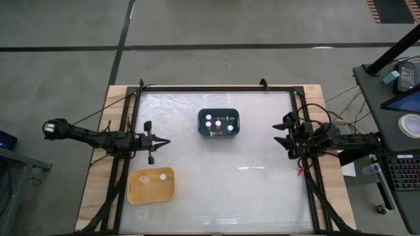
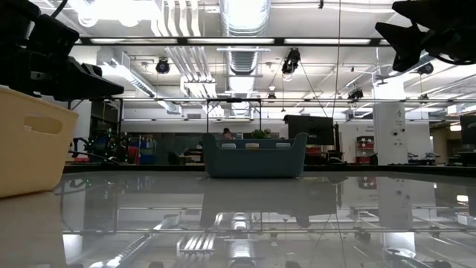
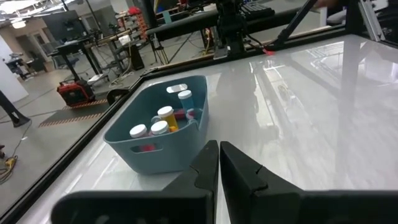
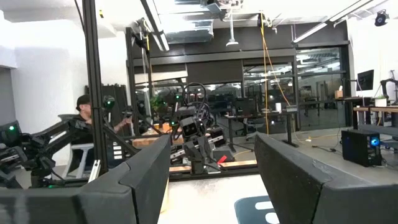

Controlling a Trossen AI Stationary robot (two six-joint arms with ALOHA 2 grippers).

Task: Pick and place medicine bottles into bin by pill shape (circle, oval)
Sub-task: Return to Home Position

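Several medicine bottles point(image 1: 217, 123) with white caps stand in a dark blue-grey bin point(image 1: 219, 135) at the table's far middle; the left wrist view shows the bottles point(image 3: 163, 119) inside the bin point(image 3: 155, 149). Two more bottles point(image 1: 153, 177) lie in a yellow bin point(image 1: 152, 194) at the near left. My left gripper point(image 1: 167, 141) is shut and empty at the left edge, above the table and pointing toward the blue bin. My right gripper point(image 1: 281, 132) stands open and empty at the right edge.
A black frame point(image 1: 216, 88) runs around the white table top. Between the two bins and across the near right of the table point(image 1: 256, 190) lies bare surface. In the right wrist view a person point(image 4: 87, 115) sits in the room beyond the left arm.
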